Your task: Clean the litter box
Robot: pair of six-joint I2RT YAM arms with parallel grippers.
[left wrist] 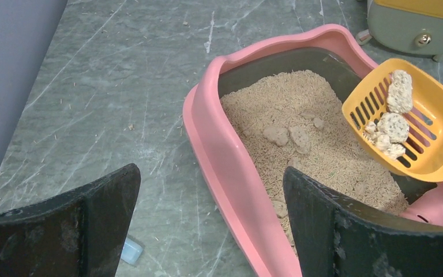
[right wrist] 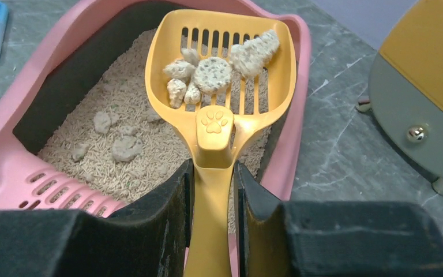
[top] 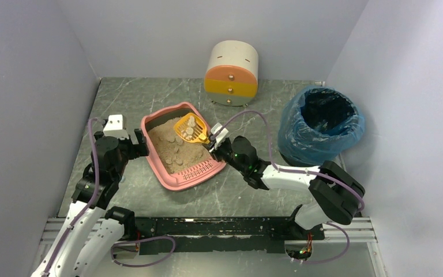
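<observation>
From above, the grey marbled desk (top: 150, 98) is hemmed by pale walls (top: 29, 86) on the left, back and right. The litter box (top: 180, 180) sits askew at its middle, eared end toward the back and slotted ledge toward the arms. Bare desk lies to the box's left, behind it, and between it and the bin (top: 300, 141), a round tub lined with crinkled blue plastic near the right wall. A round cream-and-orange drawer unit (top: 231, 73) stands at the back wall, close to the box. The left pincer (top: 141, 143) is at the box's left rim, jaws spread and empty; the right pincer (top: 212, 142) is clamped on a yellow slotted scoop (top: 180, 127) held over the box's far right part, carrying pale lumps (top: 191, 124). In the left wrist view the black, scuffed fingers (left wrist: 81, 225) stand wide apart, one over the desk and one over the litter (left wrist: 277, 104), with the smooth, rounded pink rim running between them; whether they touch it I cannot tell. The litter is beige and rice-like, with a few flat clumps (left wrist: 277, 135) on it, and stray grains (left wrist: 130, 126) dot the desk. In the right wrist view the dark fingers (right wrist: 156, 225) press both sides of the glossy handle (right wrist: 210, 190) below a moulded paw print (right wrist: 214, 122); the lumps are knobbly and speckled, and the drawer unit's shiny round knob (right wrist: 416, 134) shows on the right
</observation>
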